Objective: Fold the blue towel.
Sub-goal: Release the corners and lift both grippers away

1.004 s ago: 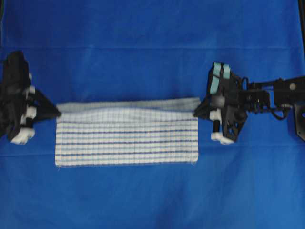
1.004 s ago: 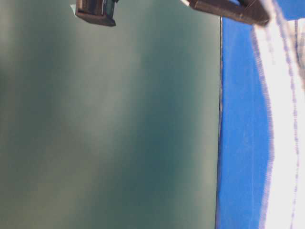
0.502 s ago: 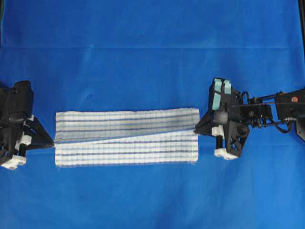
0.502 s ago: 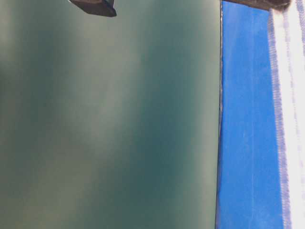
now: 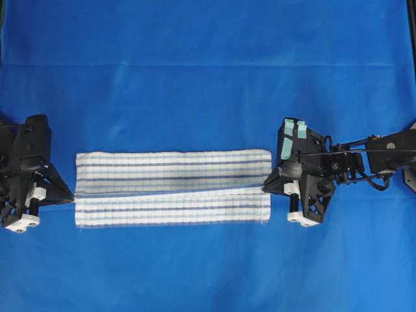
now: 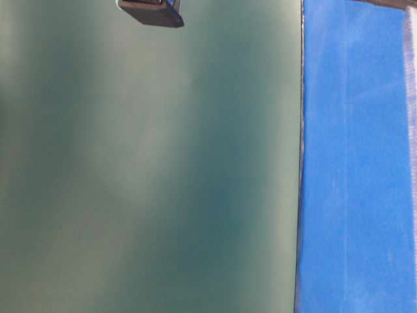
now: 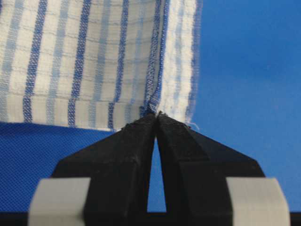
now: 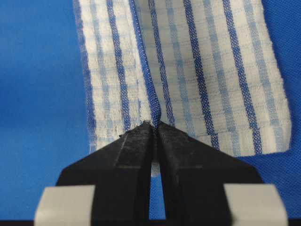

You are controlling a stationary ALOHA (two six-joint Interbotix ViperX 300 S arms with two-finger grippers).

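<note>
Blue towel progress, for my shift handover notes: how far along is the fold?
Done: the blue towel lies as a long, narrow doubled band on the table cover. In hand: the left gripper and right gripper are each shut on an end of its top layer, not yet laid flat. Left: releasing, then perhaps folding end to end.

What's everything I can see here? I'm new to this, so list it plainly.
blue towel: one, white with dark-blue and light-blue stripes, middle of the table, partly folded lengthwise.
table covering: one, solid blue, under everything.
grey-green backdrop: one, fills most of the table-level view.
left gripper: one, black with white parts, at the towel's left end, shut on its edge.
right gripper: one, black with white parts and pale teal tape, at the towel's right end, shut on its edge.
</note>
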